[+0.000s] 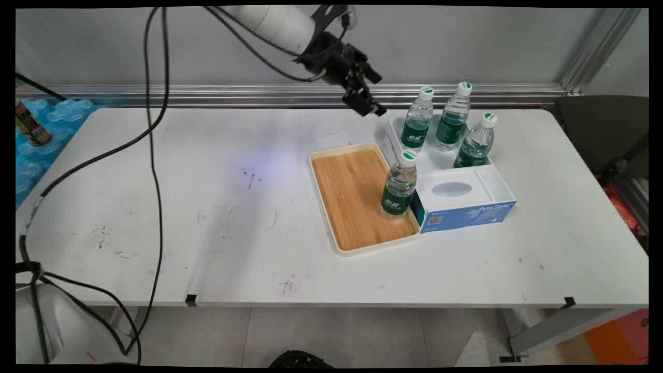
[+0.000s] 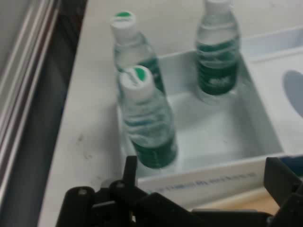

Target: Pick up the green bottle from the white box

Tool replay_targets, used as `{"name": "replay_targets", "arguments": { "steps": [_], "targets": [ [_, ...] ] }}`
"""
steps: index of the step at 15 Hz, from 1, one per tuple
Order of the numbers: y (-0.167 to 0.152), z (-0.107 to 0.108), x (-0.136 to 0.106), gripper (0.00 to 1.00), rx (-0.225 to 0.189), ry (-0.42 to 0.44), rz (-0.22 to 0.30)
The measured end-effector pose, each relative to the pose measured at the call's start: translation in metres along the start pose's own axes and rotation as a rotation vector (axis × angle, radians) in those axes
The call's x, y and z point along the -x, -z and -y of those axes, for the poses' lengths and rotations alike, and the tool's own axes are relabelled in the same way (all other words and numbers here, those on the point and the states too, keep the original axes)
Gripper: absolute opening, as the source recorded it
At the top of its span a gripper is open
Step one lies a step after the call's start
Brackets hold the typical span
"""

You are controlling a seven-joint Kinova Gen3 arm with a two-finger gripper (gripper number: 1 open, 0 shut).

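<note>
The hand [image 1: 369,96], open and empty, hangs above the bench's far edge beside three bottles [image 1: 416,118] standing in a white box [image 1: 494,181], and a low sideways swing could, I judge, topple the nearest one.

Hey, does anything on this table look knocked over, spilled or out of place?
Nothing stands out. All four bottles are upright with caps on: three in the white box, one on the wooden tray beside it. No spill shows on the table. The claw hangs open above, holding nothing.
</note>
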Motion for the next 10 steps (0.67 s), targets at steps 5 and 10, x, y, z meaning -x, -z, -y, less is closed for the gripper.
{"name": "replay_targets", "arguments": {
  "steps": [5, 10],
  "targets": [
    [-0.033, 0.028, -0.009, 1.0, -0.021, 0.009, -0.033],
    [-0.066, 0.038, -0.014, 1.0, -0.015, 0.022, -0.059]
  ]
}}
